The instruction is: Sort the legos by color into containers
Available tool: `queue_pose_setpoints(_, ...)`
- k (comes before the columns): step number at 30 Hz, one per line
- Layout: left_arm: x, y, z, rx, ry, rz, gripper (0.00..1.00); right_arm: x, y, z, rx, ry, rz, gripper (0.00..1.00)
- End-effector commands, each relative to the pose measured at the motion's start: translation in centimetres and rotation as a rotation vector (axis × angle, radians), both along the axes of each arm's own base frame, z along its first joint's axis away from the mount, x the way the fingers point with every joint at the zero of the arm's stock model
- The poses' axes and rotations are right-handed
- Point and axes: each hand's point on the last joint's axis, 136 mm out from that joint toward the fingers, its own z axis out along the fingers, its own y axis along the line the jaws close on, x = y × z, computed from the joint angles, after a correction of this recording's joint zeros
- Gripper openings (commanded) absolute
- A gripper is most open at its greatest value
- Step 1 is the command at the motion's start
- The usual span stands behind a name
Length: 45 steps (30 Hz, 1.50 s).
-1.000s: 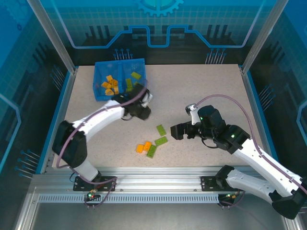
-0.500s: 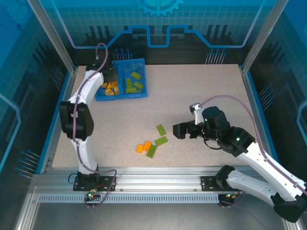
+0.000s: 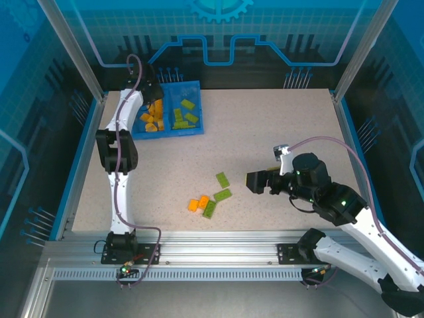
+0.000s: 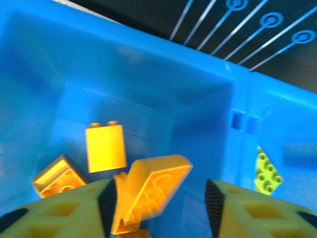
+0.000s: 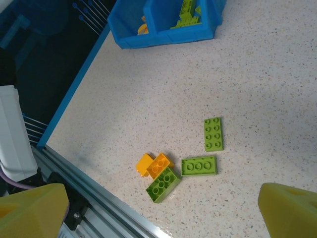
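The blue bin [image 3: 169, 134] stands at the back left with orange legos [image 3: 152, 120] in its left compartment and green ones [image 3: 185, 112] in its right. My left gripper [image 3: 151, 99] hangs over the left compartment. In the left wrist view its jaws [image 4: 161, 203] stand apart, and a blurred, tilted orange brick [image 4: 148, 191] leans by the left finger with a gap on its right. Three green legos [image 5: 213, 134] [image 5: 198, 166] [image 5: 163, 184] and two orange ones [image 5: 158, 165] lie on the table. My right gripper [image 3: 255, 181] hovers open to their right, holding nothing.
The centre divider [image 4: 240, 148] splits the bin; one green brick [image 4: 267, 171] shows beyond it. The loose legos lie close to the metal rail [image 5: 99, 198] at the table's near edge. Open tabletop stretches between the bin and the loose pile.
My left arm swung from mid-table up to the bin's left compartment, and its jaws have parted around the orange brick. The right arm drifted slightly right, still open.
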Motion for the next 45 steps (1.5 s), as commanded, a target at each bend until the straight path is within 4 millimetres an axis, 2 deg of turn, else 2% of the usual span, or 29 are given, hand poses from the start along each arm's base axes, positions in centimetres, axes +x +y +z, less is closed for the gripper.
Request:
queue_pose_setpoints(1,0.7,-1.1,3.8,-0.079,-0.093,-0.051,0.57,0.4,-0.4,0.7,0.026,-0.009,-0.037,1.0)
queue_pose_setpoints(6,-2.1,-2.1,8.0,-0.151,-0.15,-0.048,0.56,1.1,0.4,0.2,0.018,0.004,-0.027,1.0)
queue_pose_setpoints(9,-5.4,-3.5,10.8,-0.228,-0.219,-0.044,0.56,2.0,0.8,-0.8,-0.018,0.022,-0.037,1.0)
queue_pose_setpoints(12,-10.2,-5.7,13.9,-0.275,-0.288,-0.083,0.56,3.1,1.2,-2.6,-0.096,0.056,-0.047,1.0)
queue_pose_setpoints(14,-14.0,-8.3,16.1,-0.276,-0.351,-0.172,0.56,3.6,2.0,-4.1,-0.163,0.085,-0.026,1.0)
queue_pose_setpoints(19,-23.3,-15.8,19.3,-0.21,-0.512,-0.555,0.59,5.2,4.1,-7.7,-0.332,0.143,0.006,1.0)
queue_pose_setpoints(21,-27.4,-17.8,20.4,-0.134,-0.564,-0.706,0.62,6.0,4.6,-9.2,-0.395,0.165,0.001,1.0)
queue_pose_setpoints(24,-33.5,-19.9,19.4,-0.06,-0.594,-0.973,0.71,7.3,5.2,-11.2,-0.48,0.174,-0.029,0.98)
queue_pose_setpoints(26,-37.8,-20.8,17.4,-0.034,-0.598,-1.173,0.8,8.1,6.0,-12.5,-0.506,0.178,-0.028,0.96)
queue_pose_setpoints(28,-41.2,-21.0,15.4,-0.006,-0.604,-1.307,0.87,8.8,6.8,-13.7,-0.53,0.187,-0.019,0.94)
queue_pose_setpoints(32,-46.1,-20.7,11.8,0.033,-0.618,-1.481,0.99,10.2,8.1,-16.4,-0.612,0.217,-0.012,0.9)
queue_pose_setpoints(35,-48.2,-20.7,9.8,0.04,-0.659,-1.559,0.99,11.1,8.8,-18.8,-0.657,0.257,-0.021,0.85)
queue_pose_setpoints(39,-49.0,-20.5,6.9,0.074,-0.646,-1.621,0.99,11.8,9.2,-21.5,-0.715,0.288,-0.032,0.79)
queue_pose_setpoints(42,-49.6,-20.7,6.1,0.063,-0.66,-1.668,0.99,12.0,9.5,-23.3,-0.759,0.324,-0.016,0.74)
queue_pose_setpoints(45,-49.6,-21.0,6.0,0.057,-0.702,-1.684,0.99,11.8,9.9,-24.8,-0.796,0.353,0.005,0.64)
